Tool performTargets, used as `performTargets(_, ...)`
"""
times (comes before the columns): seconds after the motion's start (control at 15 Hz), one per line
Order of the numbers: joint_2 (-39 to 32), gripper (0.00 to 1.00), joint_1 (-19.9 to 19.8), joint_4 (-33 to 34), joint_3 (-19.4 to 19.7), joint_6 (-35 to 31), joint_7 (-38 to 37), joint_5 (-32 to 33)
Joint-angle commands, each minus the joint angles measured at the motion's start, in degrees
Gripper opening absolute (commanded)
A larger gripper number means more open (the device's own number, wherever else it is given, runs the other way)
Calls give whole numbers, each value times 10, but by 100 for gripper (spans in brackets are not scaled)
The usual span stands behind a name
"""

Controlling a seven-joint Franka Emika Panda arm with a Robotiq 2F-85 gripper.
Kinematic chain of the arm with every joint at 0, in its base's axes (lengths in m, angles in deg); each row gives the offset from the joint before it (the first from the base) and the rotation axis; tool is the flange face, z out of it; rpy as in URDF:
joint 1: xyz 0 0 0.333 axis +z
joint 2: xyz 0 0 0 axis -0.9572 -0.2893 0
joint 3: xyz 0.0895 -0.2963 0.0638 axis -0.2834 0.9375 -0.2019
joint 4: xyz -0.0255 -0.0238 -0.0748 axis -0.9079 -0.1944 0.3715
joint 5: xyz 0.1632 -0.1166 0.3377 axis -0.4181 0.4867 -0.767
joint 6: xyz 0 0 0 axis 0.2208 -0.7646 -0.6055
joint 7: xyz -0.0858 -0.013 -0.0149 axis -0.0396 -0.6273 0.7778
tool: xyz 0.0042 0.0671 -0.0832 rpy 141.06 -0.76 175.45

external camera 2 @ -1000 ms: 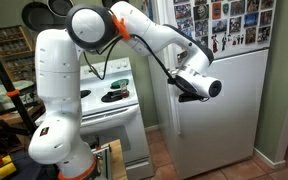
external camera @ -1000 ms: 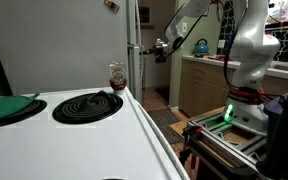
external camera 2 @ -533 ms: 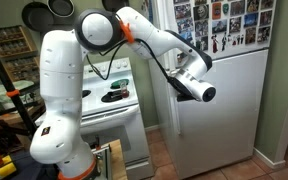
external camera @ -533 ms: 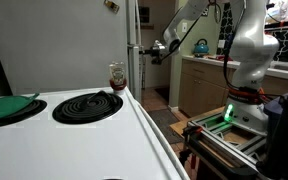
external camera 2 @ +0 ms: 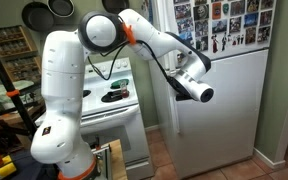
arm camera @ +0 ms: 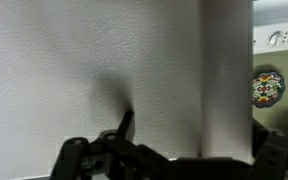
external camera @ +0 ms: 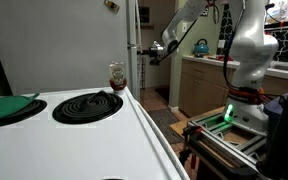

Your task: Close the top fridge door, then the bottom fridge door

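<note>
The fridge here is white. Its top door [external camera 2: 224, 22] is covered with photos and magnets. The bottom door [external camera 2: 234, 115] is a plain white panel. Both look flush with the fridge body. My gripper [external camera 2: 201, 94] is at the left edge of the bottom door, just under the seam, against or very near the panel. In an exterior view it sits at the fridge's front corner [external camera: 155, 49]. The wrist view is filled by the white textured door [arm camera: 84, 60]. My gripper [arm camera: 194, 138] shows dark at the bottom with its fingers [arm camera: 124, 124] spread and the door's handle between them.
A white stove [external camera 2: 112, 98] with coil burners [external camera: 87, 104] stands next to the fridge. A small glass jar [external camera: 116, 76] sits at the stove's back corner. A wooden cabinet counter with a kettle [external camera: 200, 46] lies beyond. The robot base [external camera: 246, 90] stands on a cart.
My gripper has moved a little closer to the fridge door over the last second. In the last half second it has hardly moved.
</note>
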Motion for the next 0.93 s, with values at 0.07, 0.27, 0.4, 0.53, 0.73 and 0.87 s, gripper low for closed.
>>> performTargets(0.07,6,100,-11,-5,11,27,-21,-2)
performTargets(0.27,35,100,-25,-21,32,37,-57,39)
performTargets(0.4,49,100,-37,-27,47,60,-90,79)
performTargets(0.53,68,100,-54,-29,67,73,-130,120)
performTargets(0.73,112,100,-80,-38,95,73,-232,168)
performTargets(0.87,131,100,-104,-31,111,116,-322,197)
